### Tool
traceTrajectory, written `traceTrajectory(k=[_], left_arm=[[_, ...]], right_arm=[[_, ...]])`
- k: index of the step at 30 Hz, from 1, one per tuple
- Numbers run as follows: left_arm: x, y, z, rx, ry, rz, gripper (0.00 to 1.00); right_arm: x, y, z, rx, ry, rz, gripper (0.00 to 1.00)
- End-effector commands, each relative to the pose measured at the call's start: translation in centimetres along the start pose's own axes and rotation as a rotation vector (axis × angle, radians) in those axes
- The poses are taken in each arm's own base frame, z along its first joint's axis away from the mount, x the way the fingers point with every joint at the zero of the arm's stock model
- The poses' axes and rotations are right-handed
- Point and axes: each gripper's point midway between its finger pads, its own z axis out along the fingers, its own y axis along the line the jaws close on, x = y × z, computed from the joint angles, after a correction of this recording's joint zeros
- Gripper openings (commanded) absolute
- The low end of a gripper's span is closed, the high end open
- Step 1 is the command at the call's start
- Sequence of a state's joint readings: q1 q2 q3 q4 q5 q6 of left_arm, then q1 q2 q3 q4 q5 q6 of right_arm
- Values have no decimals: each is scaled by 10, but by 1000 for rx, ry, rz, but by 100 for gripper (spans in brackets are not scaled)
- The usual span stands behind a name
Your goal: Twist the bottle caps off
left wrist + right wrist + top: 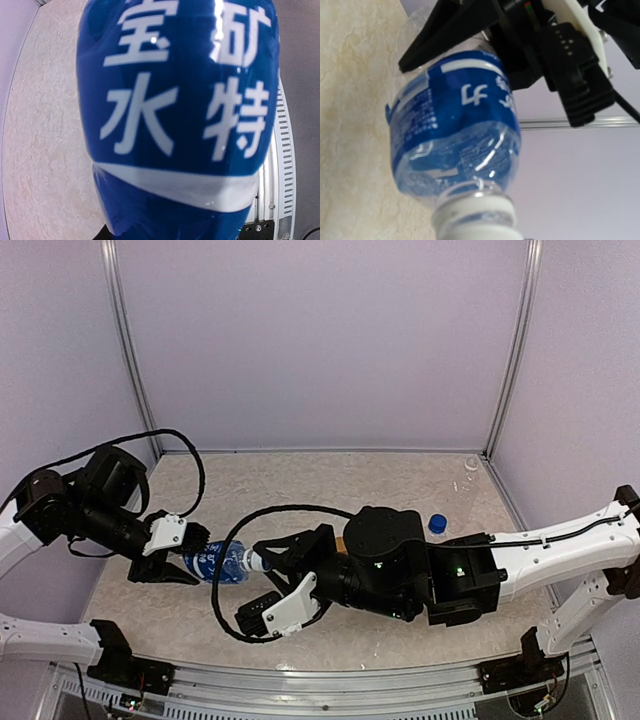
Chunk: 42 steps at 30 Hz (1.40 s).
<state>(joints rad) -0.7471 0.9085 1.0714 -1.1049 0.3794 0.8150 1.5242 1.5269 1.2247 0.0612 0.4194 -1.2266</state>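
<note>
A clear bottle [212, 562] with a blue label lies level above the table, held between both arms. My left gripper [180, 558] is shut round its body. The label fills the left wrist view [175, 125] and hides that gripper's fingers. My right gripper [262, 558] is shut at the bottle's neck end. The white cap there shows at the tips of the jaws. In the right wrist view the bottle [455, 130] points toward the camera and its blue label and white neck ring [475, 210] show. The left gripper's black fingers [435, 35] clamp the far end. One loose blue cap [437, 523] lies on the table.
A clear bottle [468, 475] stands at the back right corner. A sliver of orange [343, 540] shows behind the right arm. Pale lavender walls with metal posts [505, 350] close in the marbled table [300, 485]. A black cable [225, 585] loops near the bottle.
</note>
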Motion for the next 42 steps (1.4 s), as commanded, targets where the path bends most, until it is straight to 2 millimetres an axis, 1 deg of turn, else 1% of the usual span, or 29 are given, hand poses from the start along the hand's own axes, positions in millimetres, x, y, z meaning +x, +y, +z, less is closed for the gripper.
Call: traceTrajectory(k=[1,2,3,9,10,13,14,16,18,19,21,22,23,24,25,27,28,29,31,32,35,38,40,42], left_arm=[[-15,5,-4,-28,-64,11,38],[-14,5,-4,-29,-64,8,38],[-15,6,-4,-30,-66,6,38],[-10,11,-5,-58,-63,-19,37],[-10,11,-5,-59,-64,-21,37],[-12,11,-8,-66,-77,-29,37],[-13,15,-8,-82,-83,-45,37],[-19,35,-14,-161,-118,-110,37],[-22,67,-27,-292,-173,-240,37],[-22,86,-36,-373,-204,-314,37],[-16,118,-62,-548,-274,-449,37],[-9,131,-76,-625,-302,-518,38],[-5,139,-92,-698,-339,-571,38],[1,144,-103,-745,-362,-624,38],[6,146,-113,-781,-383,-658,38],[10,143,-122,-806,-407,-688,38],[11,140,-125,-807,-413,-687,39],[11,138,-124,-800,-417,-692,39],[12,134,-125,-794,-428,-701,39],[11,132,-125,-785,-433,-704,39],[13,129,-123,-778,-435,-700,39],[13,126,-120,-770,-434,-691,39],[12,124,-118,-756,-437,-684,39],[11,122,-117,-746,-442,-680,40]], right_arm=[[-6,-7,-11,12,-52,67,7],[-6,-9,-12,10,-63,89,2],[-6,-12,-15,11,-77,116,0],[6,-28,-41,52,-139,252,0],[9,-27,-44,55,-138,265,0],[14,-32,-49,69,-131,323,0],[16,-36,-48,72,-127,367,0],[21,-39,-42,35,-99,489,0],[27,-27,-27,-55,-29,611,0],[28,-18,-19,-102,8,670,0],[27,3,-6,-214,84,783,0],[26,18,0,-274,124,816,0],[25,32,6,-334,159,839,0],[24,49,12,-394,198,852,0],[24,66,17,-449,242,860,0],[28,102,29,-555,352,863,0],[30,119,33,-608,404,853,0],[29,130,38,-647,441,845,0],[35,161,43,-739,529,809,0],[38,173,44,-770,560,795,0],[46,198,51,-824,615,780,0],[54,213,59,-845,648,791,0],[64,224,64,-853,678,796,0],[73,238,68,-872,711,791,0]])
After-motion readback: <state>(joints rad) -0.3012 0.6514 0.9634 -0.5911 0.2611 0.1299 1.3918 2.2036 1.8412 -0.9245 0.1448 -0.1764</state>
